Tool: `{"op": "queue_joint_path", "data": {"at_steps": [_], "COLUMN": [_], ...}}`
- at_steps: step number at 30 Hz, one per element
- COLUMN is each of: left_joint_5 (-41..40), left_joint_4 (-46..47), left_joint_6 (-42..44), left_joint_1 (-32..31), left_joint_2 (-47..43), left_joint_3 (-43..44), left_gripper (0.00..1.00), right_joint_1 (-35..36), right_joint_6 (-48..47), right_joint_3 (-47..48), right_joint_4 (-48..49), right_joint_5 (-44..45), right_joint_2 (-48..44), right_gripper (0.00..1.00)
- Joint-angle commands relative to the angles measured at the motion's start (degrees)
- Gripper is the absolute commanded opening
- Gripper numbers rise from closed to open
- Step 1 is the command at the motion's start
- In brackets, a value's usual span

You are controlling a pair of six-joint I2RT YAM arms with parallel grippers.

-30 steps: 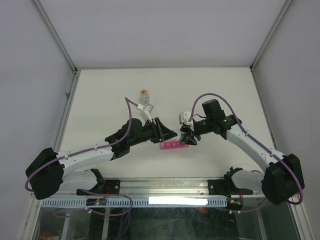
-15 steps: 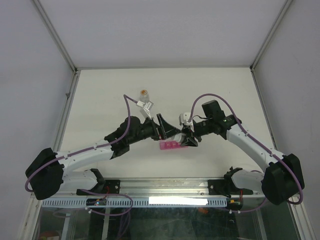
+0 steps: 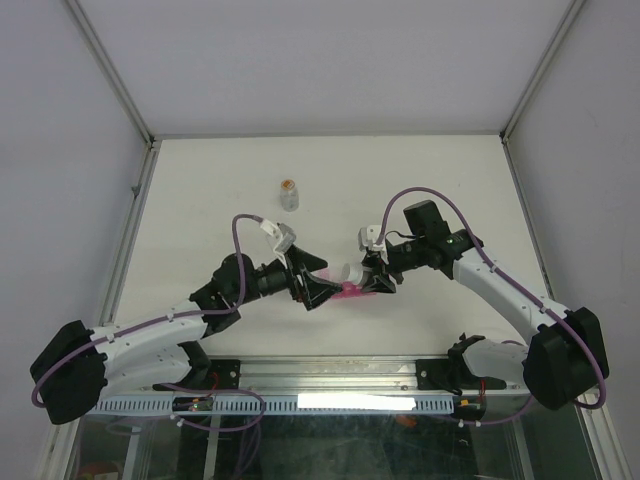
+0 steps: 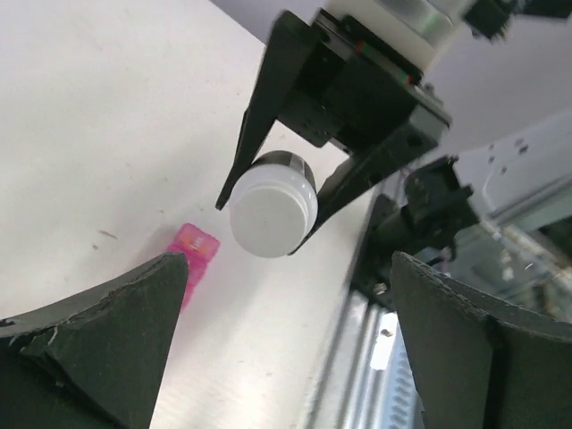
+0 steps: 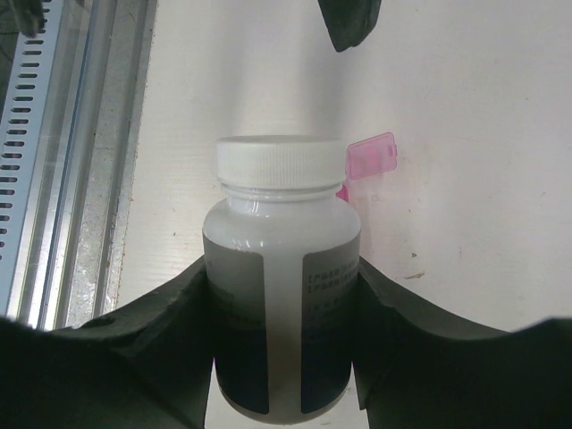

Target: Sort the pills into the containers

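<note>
The right gripper [image 3: 372, 278] is clamped on the body of the white-capped bottle [image 5: 281, 268]. It holds the bottle lying sideways above the table [image 3: 200, 180], with the cap [image 4: 270, 214] turned toward the left gripper [image 3: 316, 284]. I think this is so that the other arm can take the cap and unscrew it. The left gripper has its jaws wide apart, facing the cap and touching nothing. The pink pill organiser [image 4: 198, 248] lies on the table just below the bottle. One lid seems to stand open, probably to receive pills.
</note>
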Motion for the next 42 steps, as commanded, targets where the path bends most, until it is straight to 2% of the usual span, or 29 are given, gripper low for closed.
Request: {"op": "queue_joint_path", "data": {"at_steps": [1,5,9,16,23,29,33,42], "left_joint_5": [11.0,16.0,16.9,17.7,17.6,17.6,18.3,21.0], "left_joint_4": [16.3,22.0,21.0,19.6,18.7,18.1,17.5,17.1], "left_joint_6": [26.4,42.3,48.2,48.4,46.8,46.0,45.6,44.4], "left_joint_1": [0.2,0.2,0.4,1.2,1.9,2.2,2.3,3.1], "left_joint_2": [-1.5,0.9,5.5,12.8,15.1,16.0,16.7,16.9], "left_joint_3": [-4.8,-7.4,-4.2,1.5,3.4,4.3,4.8,5.3], "left_gripper": [0.98,0.98,0.99,0.94,0.85,0.73,0.58,0.42], "right_joint_1": [-0.1,-0.1,-0.1,-0.1,-0.1,-0.1,-0.1,-0.1], "right_joint_6": [-0.7,-1.0,-1.1,-1.3,-1.3,-1.3,-1.3,-1.3], "right_joint_3": [1.4,1.4,1.3,1.3,1.3,1.3,1.3,1.3], "right_joint_4": [0.2,0.0,-0.1,-0.1,-0.2,-0.2,-0.2,-0.2], "right_joint_5": [-1.3,-1.5,-1.5,-1.7,-1.8,-1.8,-1.8,-1.8], "right_joint_2": [-0.6,-0.6,-0.6,-0.6,-0.7,-0.7,-0.6,-0.5], "right_gripper": [0.00,0.00,0.00,0.00,0.00,0.00,0.00,0.00]}}
